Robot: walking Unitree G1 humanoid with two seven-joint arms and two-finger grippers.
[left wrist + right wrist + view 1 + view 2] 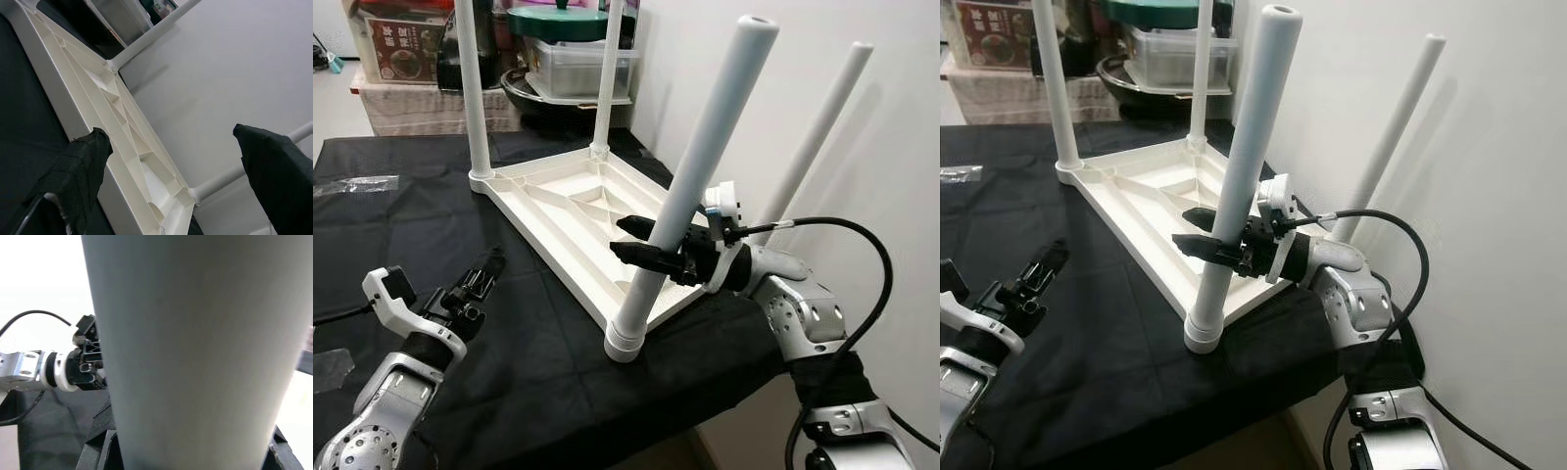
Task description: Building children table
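Children's table top (570,217): cream moulded plastic, rectangular, lying upside down on my worktop (401,230), which is draped in matte black cloth; its underside shows raised ribs and shallow compartments. Legs: smooth white round tubes. Two far legs (473,88) stand upright in corner sockets; a third (815,142) leans up along the white wall at the right; the near leg (690,186) sits in a ringed collar at the near corner and tilts to the right. Right tool (641,241): I see its long black fingers set either side of the near leg at mid-height, open around the tube, silver jointed arm and black cable trailing behind; in the right wrist view the tube looks pale grey and featureless. Left tool (481,276): hovers over the black cloth near the top's long edge, touching nothing, fingers spread wide with cloth-like pads (80,169). Background: clear plastic containers (578,61) and a printed carton (403,44) behind the worktop.
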